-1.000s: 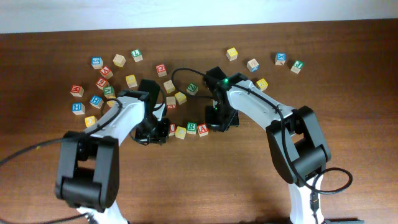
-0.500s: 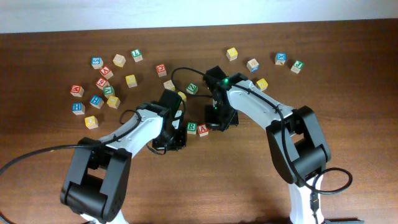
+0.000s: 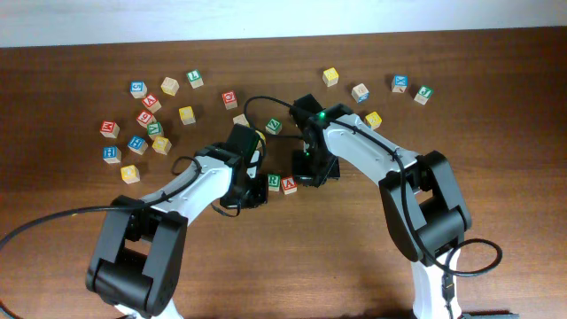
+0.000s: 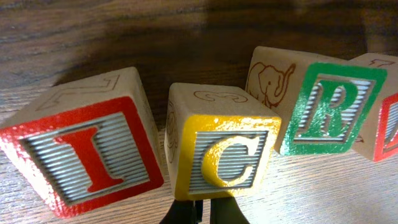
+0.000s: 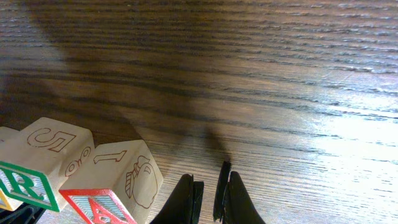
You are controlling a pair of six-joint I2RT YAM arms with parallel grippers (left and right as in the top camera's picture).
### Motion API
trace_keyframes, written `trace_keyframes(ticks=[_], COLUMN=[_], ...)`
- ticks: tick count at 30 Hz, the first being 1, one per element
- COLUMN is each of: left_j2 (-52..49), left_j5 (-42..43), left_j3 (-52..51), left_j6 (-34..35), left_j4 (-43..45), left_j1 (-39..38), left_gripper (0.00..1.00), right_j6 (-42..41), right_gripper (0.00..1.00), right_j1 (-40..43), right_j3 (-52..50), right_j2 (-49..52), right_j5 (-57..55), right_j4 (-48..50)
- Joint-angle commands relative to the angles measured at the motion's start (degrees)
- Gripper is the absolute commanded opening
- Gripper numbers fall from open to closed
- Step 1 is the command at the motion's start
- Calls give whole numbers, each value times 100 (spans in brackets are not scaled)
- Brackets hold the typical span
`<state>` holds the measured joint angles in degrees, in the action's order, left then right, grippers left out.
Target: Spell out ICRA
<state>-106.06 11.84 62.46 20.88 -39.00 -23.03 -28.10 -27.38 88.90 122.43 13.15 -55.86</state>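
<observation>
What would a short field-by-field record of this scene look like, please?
row order: I cube, C cube, R cube, A cube, left to right in the left wrist view
alignment: uneven; I cube skewed, gaps on both sides of C cube
left gripper: shut, empty, tips close to C cube
right gripper: shut, empty, beside A cube
spare cubes: scattered toward the far side of the table

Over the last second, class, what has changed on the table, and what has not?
The left gripper swung rightward and is now shut by the yellow-faced wooden C cube. The right gripper, green-printed R cube, red-printed A cube and scattered cubes stayed put.
</observation>
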Motion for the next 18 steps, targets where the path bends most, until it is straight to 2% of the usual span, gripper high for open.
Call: trace_keyframes(ticks=[1, 6, 12, 15, 18], left_j2=[85, 90, 417, 483, 407], left_j5=[83, 39, -37, -509, -485], left_j3=[-46, 181, 1423, 1888, 1456], left_j6=[98, -2, -385, -382, -382], left_j4=[120, -74, -1438, -2046, -2022], left_j1=[-24, -17, 42, 592, 1086], left_gripper=[0, 0, 0, 0, 0], right_j6=[20, 17, -136, -267, -433], right_gripper=[5, 6, 5, 5, 5], right_j1=[-31, -31, -33, -33, -33], right_j3=[-63, -63, -63, -63, -63], right_j2=[48, 48, 48, 48, 52], right_j5=[-31, -28, -7, -4, 15], right_j4=[-4, -4, 0, -24, 7])
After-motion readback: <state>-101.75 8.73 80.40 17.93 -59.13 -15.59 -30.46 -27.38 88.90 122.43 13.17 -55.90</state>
